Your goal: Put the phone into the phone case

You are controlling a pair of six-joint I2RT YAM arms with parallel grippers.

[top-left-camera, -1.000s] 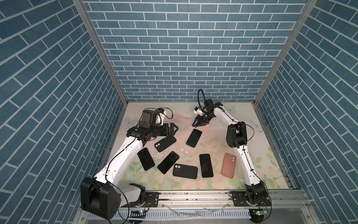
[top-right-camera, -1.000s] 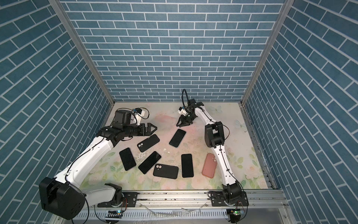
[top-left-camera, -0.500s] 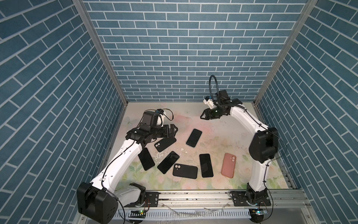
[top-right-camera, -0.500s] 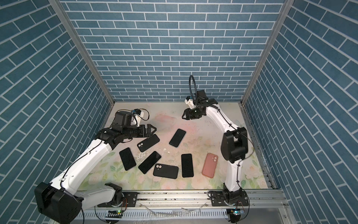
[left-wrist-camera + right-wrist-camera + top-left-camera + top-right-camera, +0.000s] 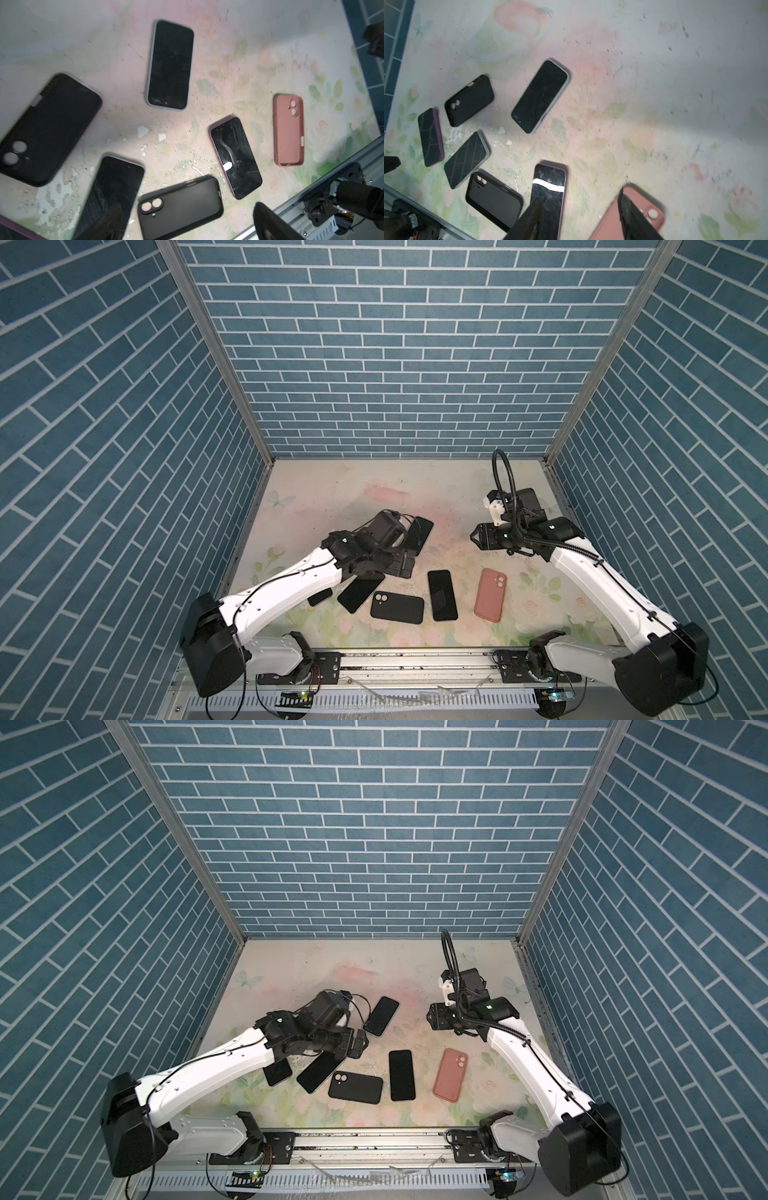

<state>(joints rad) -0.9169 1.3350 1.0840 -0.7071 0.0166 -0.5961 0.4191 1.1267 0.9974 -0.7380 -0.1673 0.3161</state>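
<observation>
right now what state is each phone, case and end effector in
left end effector, open, empty
right end effector, open, empty
pink case, flat, open side up
front black case, flat, open side up
rear black case, flat, open side up
rear phone, screen up, dark
left phone, screen up, dark
mid phone, screen up, dark
right phone, screen up, dark

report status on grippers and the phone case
Left gripper open, empty, by the gray-edged phone. Right gripper open, empty, beyond the pink phone case. Case flat on the table, untouched. Nothing in the way.
</observation>
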